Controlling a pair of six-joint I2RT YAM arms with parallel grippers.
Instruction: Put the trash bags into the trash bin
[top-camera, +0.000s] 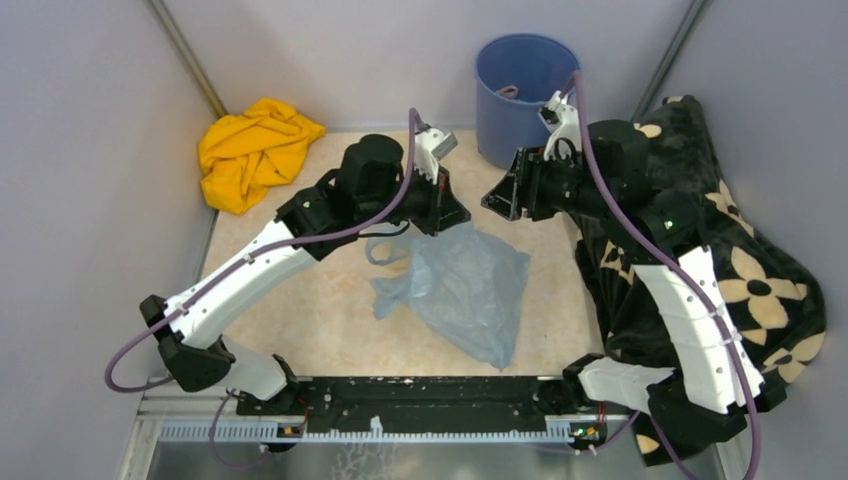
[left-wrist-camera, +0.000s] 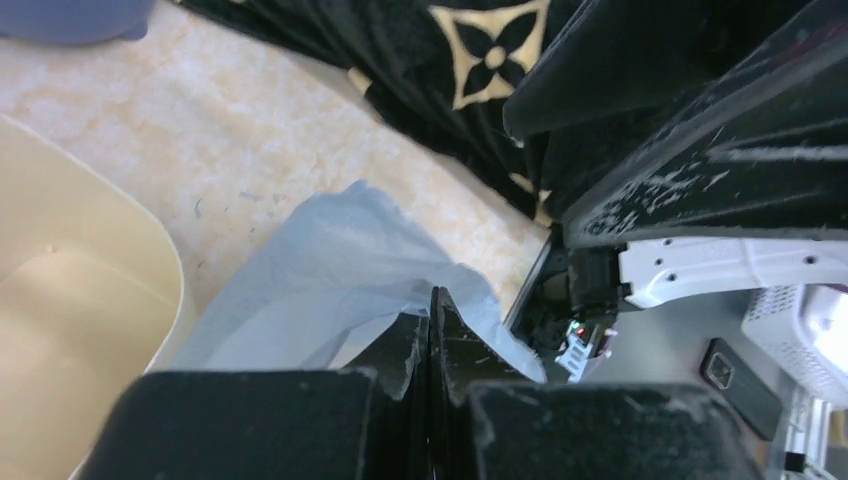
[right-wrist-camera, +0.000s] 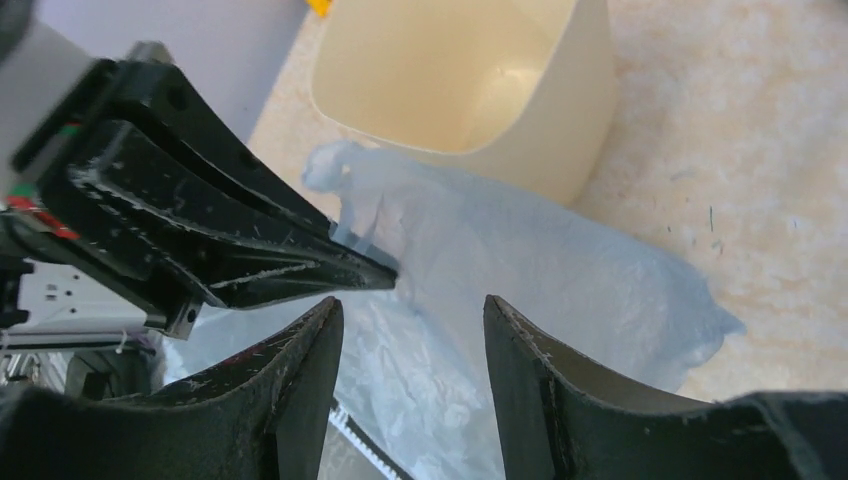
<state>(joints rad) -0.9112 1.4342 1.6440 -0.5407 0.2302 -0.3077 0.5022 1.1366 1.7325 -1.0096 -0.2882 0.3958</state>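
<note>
Fingers of the left claw (left-wrist-camera: 431, 305) are pressed together on the top edge of the thin, crinkly, translucent pale-blue plastic trash bag (top-camera: 465, 285), which hangs below that claw in the air above the tabletop. The right claw (right-wrist-camera: 410, 310) faces it with its fingers apart, holding nothing, over the bag. Just past both claws' tips stands the cream rounded-square plastic trash bin (right-wrist-camera: 470, 70), and the bag hangs outside it.

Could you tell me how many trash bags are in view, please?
1: the trash bag hangs over mid-table, its top pinched in the left fingers; others may be hidden.
</note>
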